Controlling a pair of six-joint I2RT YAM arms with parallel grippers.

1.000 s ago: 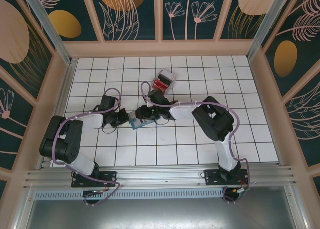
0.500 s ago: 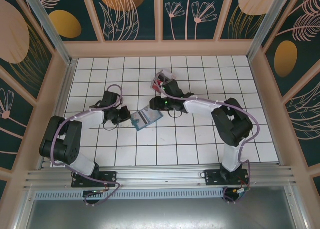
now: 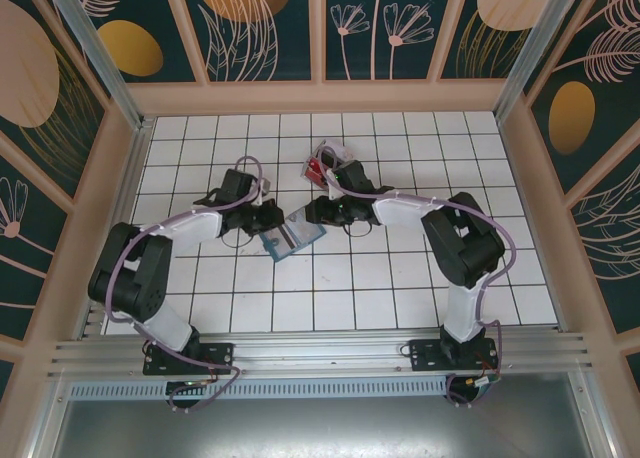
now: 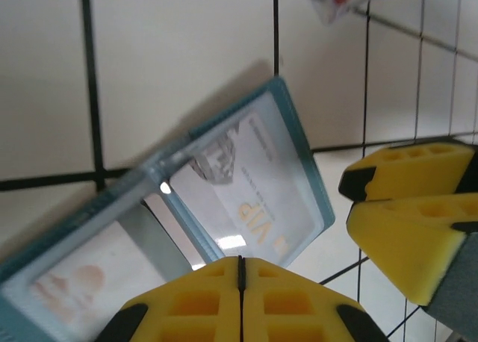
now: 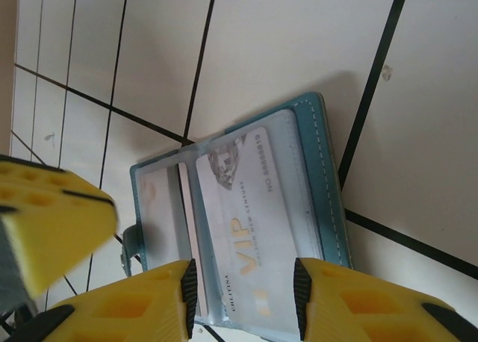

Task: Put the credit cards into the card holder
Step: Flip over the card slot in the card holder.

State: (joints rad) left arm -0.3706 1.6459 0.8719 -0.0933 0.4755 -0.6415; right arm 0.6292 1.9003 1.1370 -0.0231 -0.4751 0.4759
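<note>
1. While it lies open on the white tiled bench (image 3: 400,288), the teal-blue folding card holder (image 3: 292,236) sits mid-bench, btwn both arms' tips.
2. Yellow pads of left end effector (image 4: 239,282) are pressed together, nothing btwn them, right at holder's edge.
3. Pads of right end effector (image 5: 243,297) stand spread w/ a gap, pinching nothing, over holder's other side.
4. Pale "VIP" credit card (image 5: 246,222) sits in a clear slot pocket of holder.
5. Red credit cards (image 3: 318,168) lie in small clear plastic tray (image 3: 340,151), near holder's far side, not touching it.

Lab test booth: tiled table (image 3: 350,288), floral-panelled walls (image 3: 260,28).
</note>
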